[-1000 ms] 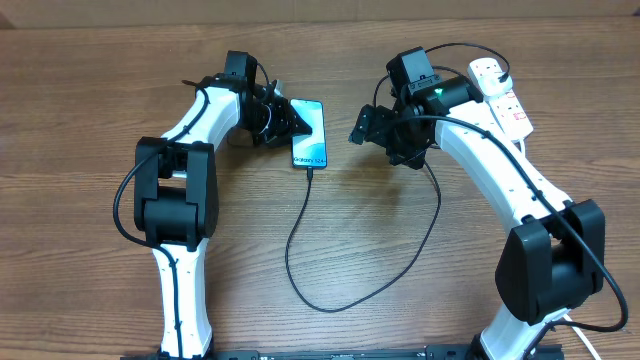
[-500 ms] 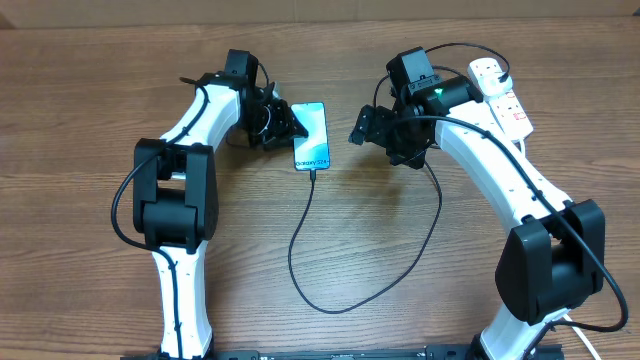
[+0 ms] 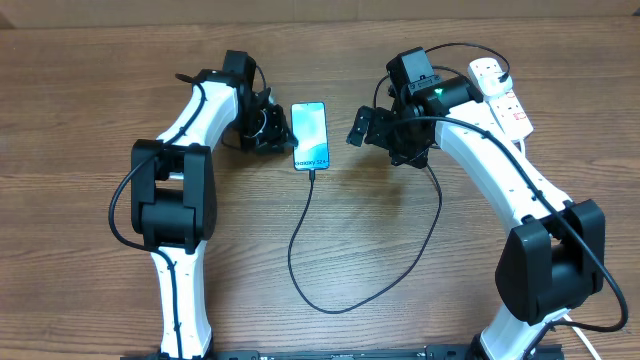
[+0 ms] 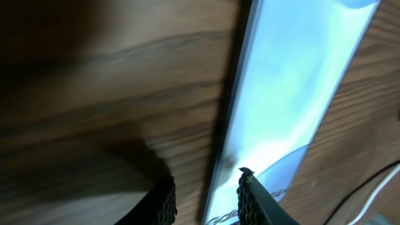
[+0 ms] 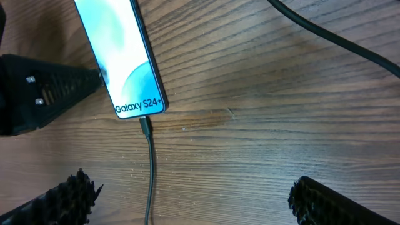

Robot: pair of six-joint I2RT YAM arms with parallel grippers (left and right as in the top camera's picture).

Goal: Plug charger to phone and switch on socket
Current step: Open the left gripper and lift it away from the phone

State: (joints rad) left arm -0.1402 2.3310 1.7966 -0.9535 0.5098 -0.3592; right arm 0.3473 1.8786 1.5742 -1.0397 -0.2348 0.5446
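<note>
Two jobs, one seemingly done: charger [image 5: 145, 127] seated by its tip in the text end of the phone [image 3: 310, 135], at the phone's 6 o'clock from overhead. Lying flat on the table [image 3: 80, 230], screen up and lit, at about 12 o'clock of the table's middle. Low at the phone's 9 o'clock, the left gripper [image 4: 206, 178], fingers [image 4: 164, 200] narrowly parted along the long edge and clamped on nothing. Probably placed there to brace the phone against the push of plugging. At the phone's 3 o'clock and clear of it, the right gripper [image 5: 187, 181], spread wide and empty, so free for the switch. Well off at 2 o'clock, the socket [image 3: 508, 100]; switch position too small to tell. Likely left: pressing that switch.
</note>
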